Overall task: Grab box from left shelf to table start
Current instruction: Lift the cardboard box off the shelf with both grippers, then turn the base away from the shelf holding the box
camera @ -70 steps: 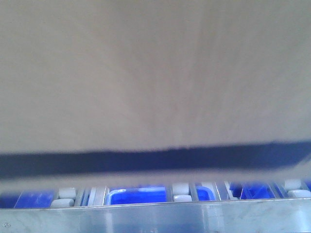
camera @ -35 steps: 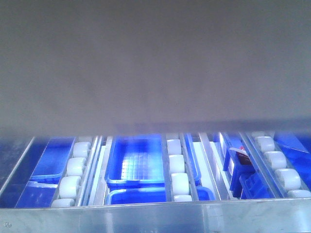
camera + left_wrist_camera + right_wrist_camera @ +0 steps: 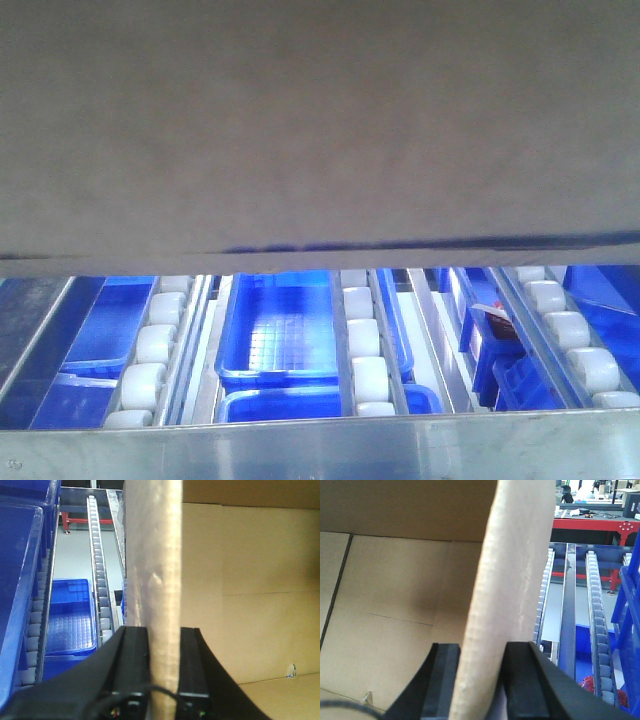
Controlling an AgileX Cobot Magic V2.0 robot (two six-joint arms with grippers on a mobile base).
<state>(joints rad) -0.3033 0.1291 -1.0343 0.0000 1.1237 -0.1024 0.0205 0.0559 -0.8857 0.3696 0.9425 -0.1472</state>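
Note:
The brown cardboard box (image 3: 320,120) fills the upper half of the front view, its lower edge lifted above the left shelf's white rollers (image 3: 365,345) and shiny front rail (image 3: 320,450). In the left wrist view my left gripper (image 3: 164,632) is shut on the box's upright side wall (image 3: 152,555), one black finger (image 3: 132,650) outside and the other inside the open carton. My right gripper (image 3: 482,650) is shut on the opposite wall (image 3: 515,555) in the same way. The table is out of view.
Blue plastic bins (image 3: 280,335) sit on the level below the roller tracks, one holding a red-topped item (image 3: 497,318). More blue bins (image 3: 70,615) flank the tracks. A red-framed bench (image 3: 590,522) stands far behind the rack.
The box has risen in the front view. Its lower edge moved up, uncovering the rollers and the blue bins beneath.

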